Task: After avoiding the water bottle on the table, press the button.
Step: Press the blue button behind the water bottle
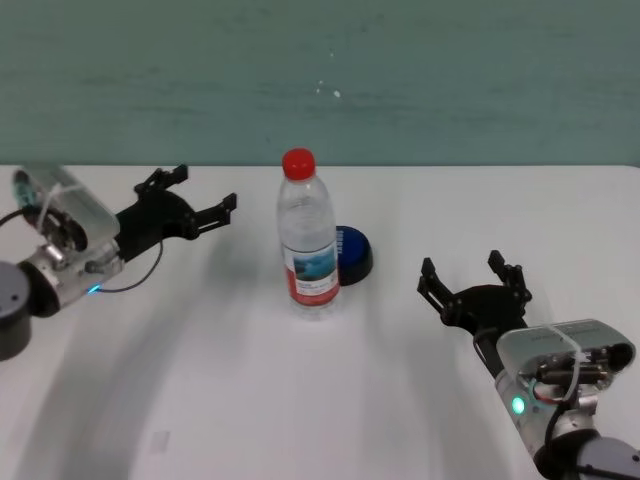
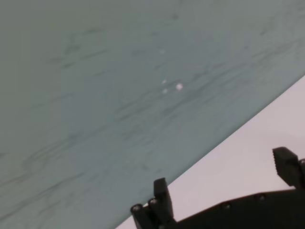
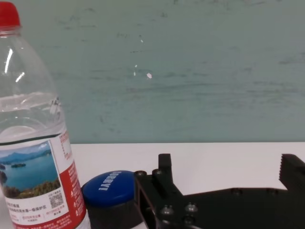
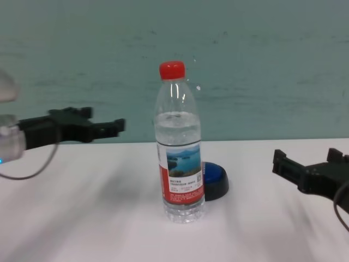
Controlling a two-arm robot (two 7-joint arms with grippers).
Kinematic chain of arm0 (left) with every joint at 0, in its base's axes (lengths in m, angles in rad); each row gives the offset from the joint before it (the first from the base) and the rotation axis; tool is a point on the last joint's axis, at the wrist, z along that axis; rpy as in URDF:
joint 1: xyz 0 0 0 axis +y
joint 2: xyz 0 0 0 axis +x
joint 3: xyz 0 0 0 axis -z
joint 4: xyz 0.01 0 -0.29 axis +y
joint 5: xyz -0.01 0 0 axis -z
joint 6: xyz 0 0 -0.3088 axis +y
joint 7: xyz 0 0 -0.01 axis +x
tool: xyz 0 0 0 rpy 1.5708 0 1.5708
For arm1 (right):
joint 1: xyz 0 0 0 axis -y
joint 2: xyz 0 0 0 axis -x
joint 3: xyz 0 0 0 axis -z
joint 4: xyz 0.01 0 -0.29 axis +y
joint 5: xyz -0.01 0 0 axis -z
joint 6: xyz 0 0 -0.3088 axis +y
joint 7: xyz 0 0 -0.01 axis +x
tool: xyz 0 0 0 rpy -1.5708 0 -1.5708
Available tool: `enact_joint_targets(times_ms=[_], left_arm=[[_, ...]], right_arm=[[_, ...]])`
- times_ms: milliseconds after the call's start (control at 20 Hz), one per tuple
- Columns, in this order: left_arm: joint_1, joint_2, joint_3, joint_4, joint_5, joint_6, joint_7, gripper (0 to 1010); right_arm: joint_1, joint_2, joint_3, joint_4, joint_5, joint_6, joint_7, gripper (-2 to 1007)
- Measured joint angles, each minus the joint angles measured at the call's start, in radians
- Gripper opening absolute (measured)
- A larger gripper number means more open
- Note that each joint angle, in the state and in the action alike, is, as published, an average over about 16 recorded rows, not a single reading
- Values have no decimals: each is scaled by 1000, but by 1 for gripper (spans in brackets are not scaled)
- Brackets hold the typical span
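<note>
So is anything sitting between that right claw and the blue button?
No. In the head view only bare white table separates the right gripper from the button; the water bottle stands on the button's other side.

button (image 1: 354,254) half hidden behind water bottle (image 1: 307,235)

Upright water bottle (image 1: 307,235) just before the button (image 1: 353,252) (open table (image 1: 200,380) either side).

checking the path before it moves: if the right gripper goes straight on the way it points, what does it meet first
Probably nothing: the right gripper, jaws open, points at the far wall. The button and water bottle sit to its left, off that line, though depth is unclear.
</note>
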Motion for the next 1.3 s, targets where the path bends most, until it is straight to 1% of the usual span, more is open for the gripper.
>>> enact_joint_targets(times_ms=[150,300,450,600,750,950,1150,1300], left_arm=[[82,45,-30,-132,-3,61,46,1000],[159,80,-63,-246,-6,110,85,1000],[231,106,-97,-347,-9,149,121,1000],[296,120,-131,-435,-9,178,155,1000],[354,123,-159,-512,-6,199,183,1000],[418,114,-187,-600,3,218,212,1000],[465,98,-199,-667,15,229,230,1000],[491,83,-198,-706,26,233,235,1000]], right_arm=[[0,0,0,0,0,0,0,1003],[0,0,0,0,0,0,0,1003],[0,0,0,0,0,0,0,1003],[0,0,0,0,0,0,0,1003],[0,0,0,0,0,0,0,1003],[0,0,0,0,0,0,0,1003],[0,0,0,0,0,0,0,1003],[0,0,0,0,0,0,0,1003]])
